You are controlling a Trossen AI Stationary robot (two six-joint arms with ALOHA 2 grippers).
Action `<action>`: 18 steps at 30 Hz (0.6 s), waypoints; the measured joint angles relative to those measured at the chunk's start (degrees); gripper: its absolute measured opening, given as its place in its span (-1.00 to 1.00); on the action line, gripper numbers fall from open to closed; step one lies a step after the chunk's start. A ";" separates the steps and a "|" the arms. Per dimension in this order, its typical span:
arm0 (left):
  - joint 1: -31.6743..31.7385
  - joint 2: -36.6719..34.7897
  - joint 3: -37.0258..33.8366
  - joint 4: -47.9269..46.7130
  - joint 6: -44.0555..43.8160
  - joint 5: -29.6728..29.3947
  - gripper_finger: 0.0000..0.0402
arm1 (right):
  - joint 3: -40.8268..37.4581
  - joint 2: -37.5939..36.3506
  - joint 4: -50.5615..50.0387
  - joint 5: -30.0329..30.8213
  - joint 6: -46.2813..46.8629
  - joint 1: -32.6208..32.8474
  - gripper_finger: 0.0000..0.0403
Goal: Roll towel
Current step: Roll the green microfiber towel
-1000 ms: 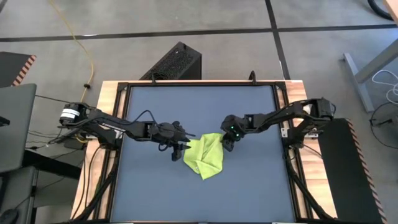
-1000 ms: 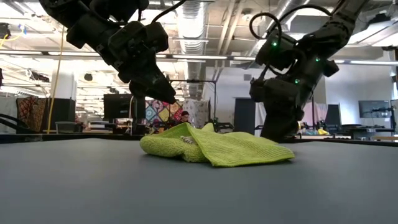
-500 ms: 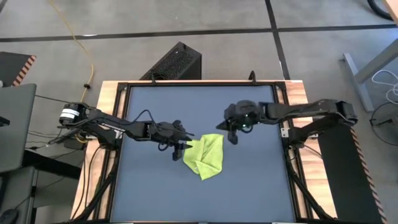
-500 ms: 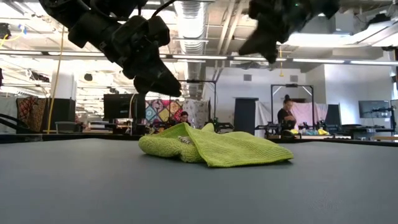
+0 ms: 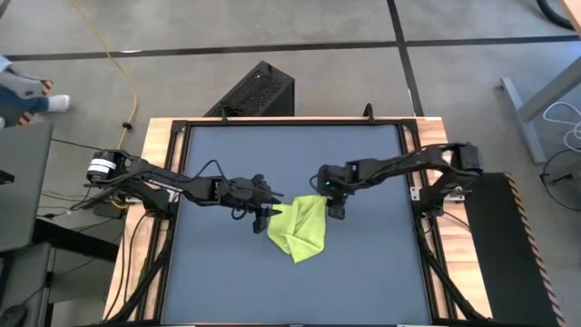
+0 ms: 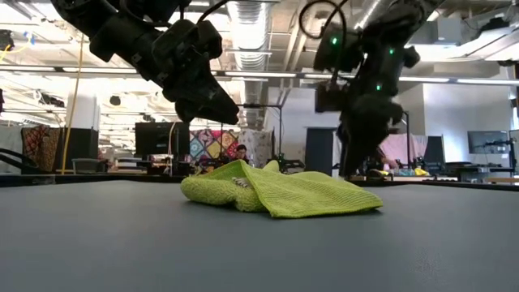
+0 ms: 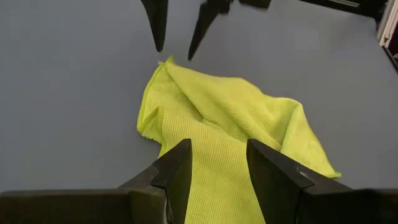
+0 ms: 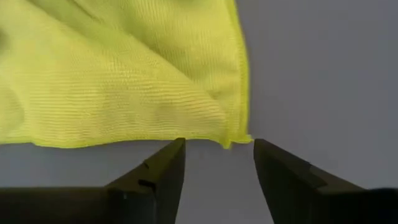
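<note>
Near the middle of the table (image 5: 363, 272), seen from above, the towel (image 5: 300, 229) lies in a crumpled, half-folded heap, with both arms reaching in from opposite sides. The left gripper (image 5: 264, 215) sits at the cloth's left edge and the right gripper (image 5: 332, 207) at its upper right corner. My guess is they're each lining up on an end so the cloth can be straightened or started into a roll, since nothing looks rolled yet.

The low view adds the height info the top-down one can't give: the towel (image 6: 280, 193) is a low lump flat on the surface, the left gripper (image 6: 217, 109) hangs above it and isn't touching it, and the right gripper (image 6: 357, 166) drops down behind the far side.

The left wrist view shows that arm's 2 fingers (image 7: 177, 171) spread apart with nothing between them, over the towel (image 7: 217, 130). You also get the other arm's fingertips (image 7: 157, 28) parted right by the far corner.

The right wrist view is the only one showing the hem detail: the towel (image 8: 124, 81) corner sits just past its 2 spread fingers (image 8: 158, 177), not pinched.
</note>
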 joint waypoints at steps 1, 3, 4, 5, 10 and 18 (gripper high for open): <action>0.00 0.00 0.00 -0.20 -0.64 0.00 -0.29 | 0.02 1.20 1.10 -0.13 0.01 0.00 0.06; 0.00 0.00 -0.02 -0.49 -1.49 0.00 -0.29 | 0.00 3.01 2.85 -0.13 0.03 0.02 -0.04; 0.00 0.00 -0.02 -0.47 -1.75 0.00 -0.29 | 0.00 3.68 3.90 -0.13 0.13 0.02 -0.11; -0.04 0.00 -0.02 -0.43 -2.05 0.02 -0.29 | 0.04 4.11 4.79 -0.13 0.20 0.01 -0.21; -0.33 0.00 -0.02 -0.78 -3.39 0.27 -0.29 | 0.22 3.98 3.26 -2.38 0.19 0.02 -0.89; -0.92 -1.86 -0.02 -0.66 -3.45 0.39 -0.29 | 7.21 -7.64 -4.58 -4.91 -1.97 0.09 -0.93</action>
